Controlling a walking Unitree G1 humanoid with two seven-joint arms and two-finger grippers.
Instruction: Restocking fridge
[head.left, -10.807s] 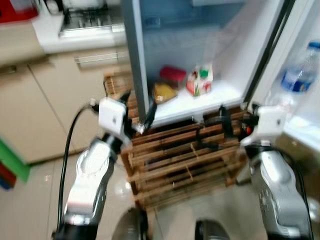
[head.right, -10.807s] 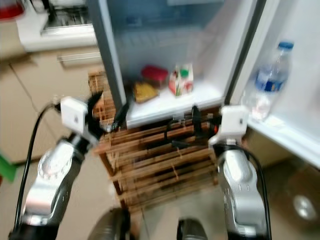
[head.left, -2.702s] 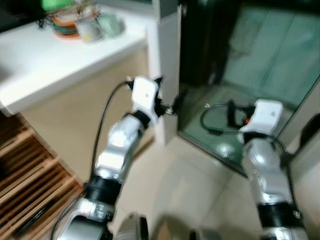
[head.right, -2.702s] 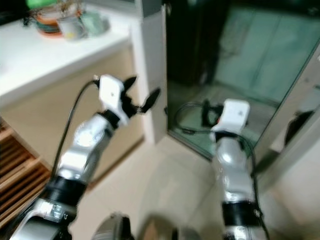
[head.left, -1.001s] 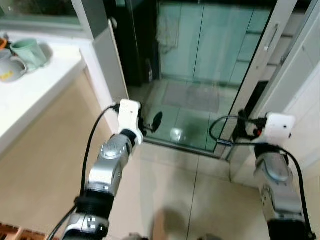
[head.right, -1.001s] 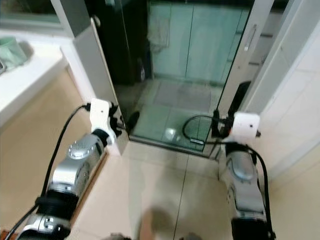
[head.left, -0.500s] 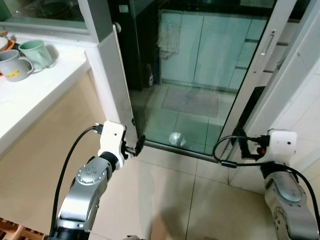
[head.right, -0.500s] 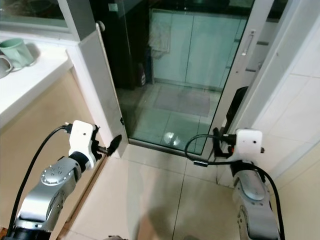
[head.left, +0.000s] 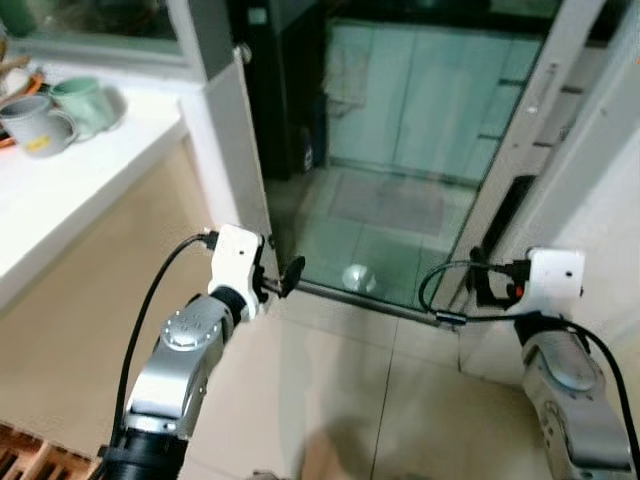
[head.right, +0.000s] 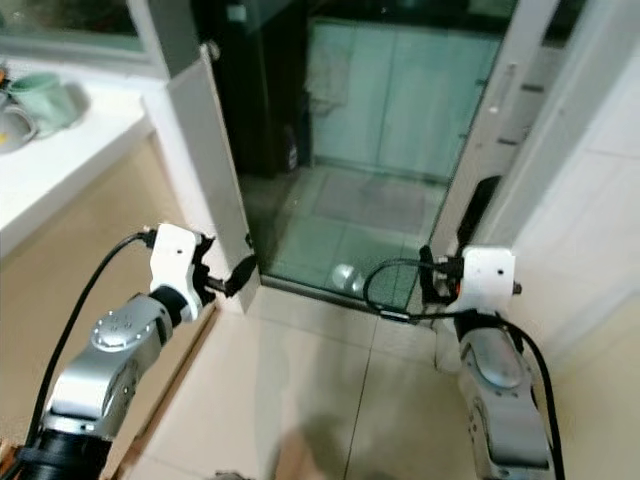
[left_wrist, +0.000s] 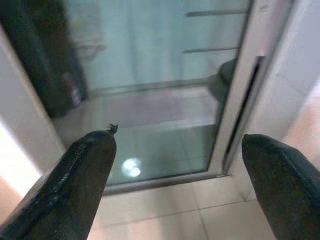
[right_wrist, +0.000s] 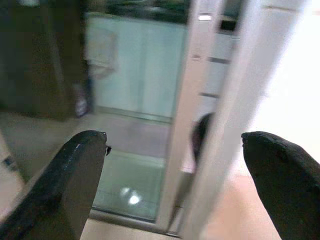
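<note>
My left gripper (head.left: 281, 277) is held out in front of me at about waist height, close to the white post (head.left: 230, 170) at the end of the counter. In the left wrist view its fingers (left_wrist: 80, 175) stand wide apart with nothing between them. On the other side, my right gripper (head.left: 487, 287) hovers near the white frame (head.left: 520, 170) of a glass sliding door (head.left: 400, 140). It is open too, and its fingers (right_wrist: 75, 170) hold nothing. A black cable (head.left: 440, 290) loops beside the right wrist.
A white counter (head.left: 90, 190) runs along my left with two mugs (head.left: 85, 100) on it. Straight ahead the glass door gives onto a dim room with pale cabinets. Beige floor tiles (head.left: 340, 400) lie before me, a white wall (head.left: 615, 200) to the right.
The view has swung from the open fridge and wooden rack to the glass door. Both arms stay raised, their grippers empty throughout. In the last half second the picture shifted only slightly.
</note>
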